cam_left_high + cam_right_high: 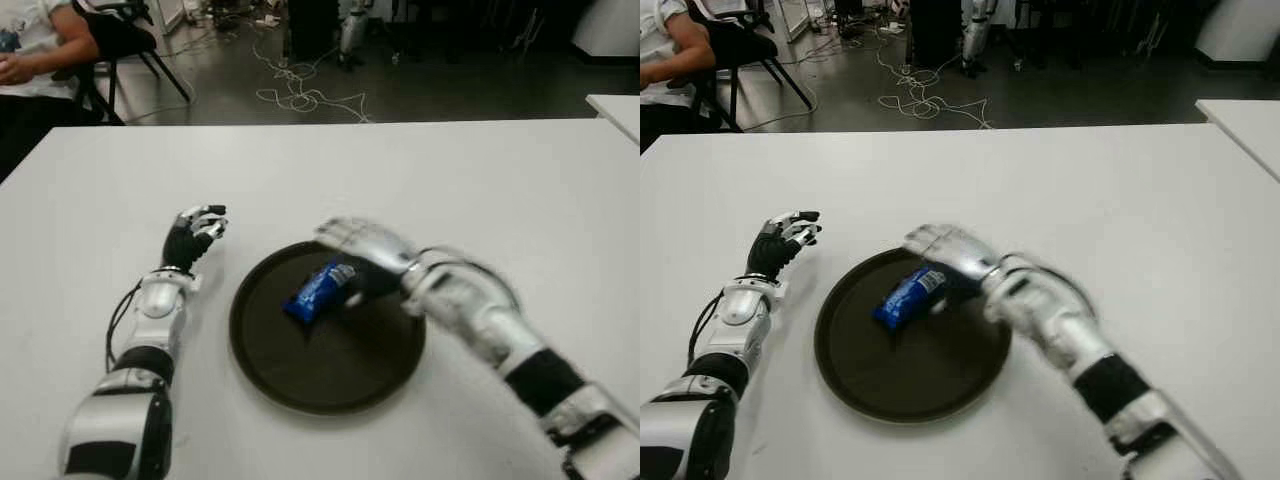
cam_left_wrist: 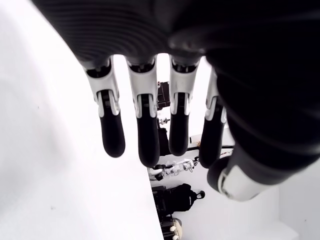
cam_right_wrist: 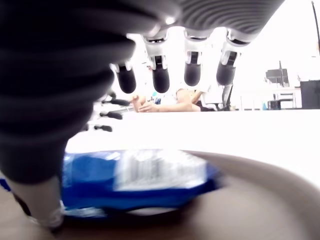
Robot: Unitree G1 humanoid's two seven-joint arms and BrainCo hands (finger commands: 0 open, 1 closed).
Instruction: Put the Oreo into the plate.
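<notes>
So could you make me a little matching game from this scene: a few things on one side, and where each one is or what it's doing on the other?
Things:
1. Oreo pack
2. plate
3. left robot hand
4. right robot hand

Places or states:
A. dark and round, on the white table
B. open, over the Oreo pack
C. blue, lying in the plate
D. open, holding nothing, left of the plate

Pairs: 1-C, 2-A, 3-D, 4-B
</notes>
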